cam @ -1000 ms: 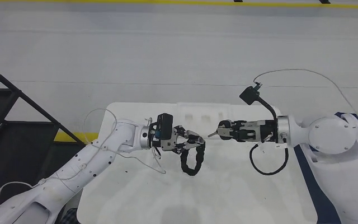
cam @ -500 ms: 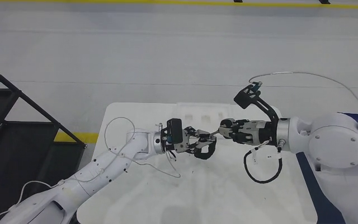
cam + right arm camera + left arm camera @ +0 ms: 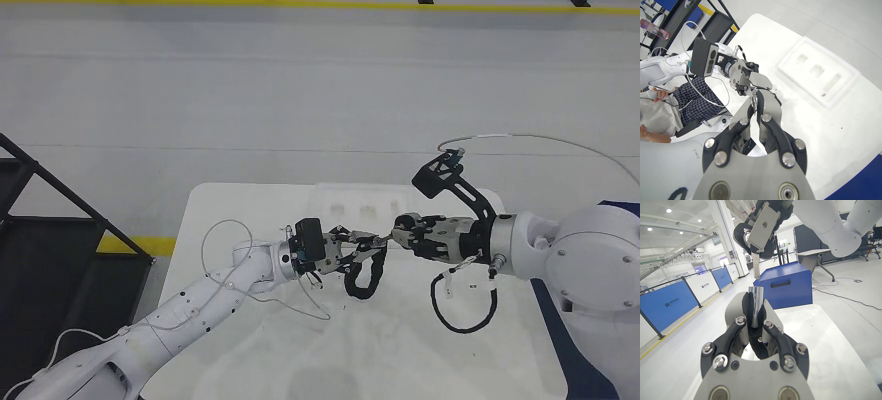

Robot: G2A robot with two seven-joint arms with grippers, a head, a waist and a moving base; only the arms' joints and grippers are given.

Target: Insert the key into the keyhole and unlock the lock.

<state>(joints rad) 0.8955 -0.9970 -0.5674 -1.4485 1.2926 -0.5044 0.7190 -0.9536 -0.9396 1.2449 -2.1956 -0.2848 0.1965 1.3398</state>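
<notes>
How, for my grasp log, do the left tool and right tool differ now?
The left tool is shut on the lock, chrome end outward; the right tool is shut on the key, blade pointing at that end. The left tool's load trails a black cable loop; the right tool's has none. Both are closed, facing each other over the table, key tip short of the lock.

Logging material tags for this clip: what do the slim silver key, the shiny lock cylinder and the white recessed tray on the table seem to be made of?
The slim silver key looks like plain metal: a thin, bright, flat blade. The shiny lock cylinder seems polished, perhaps chromed metal, given its mirror-like streaks. The white recessed tray is probably foam: matte, with soft-edged cutouts.
</notes>
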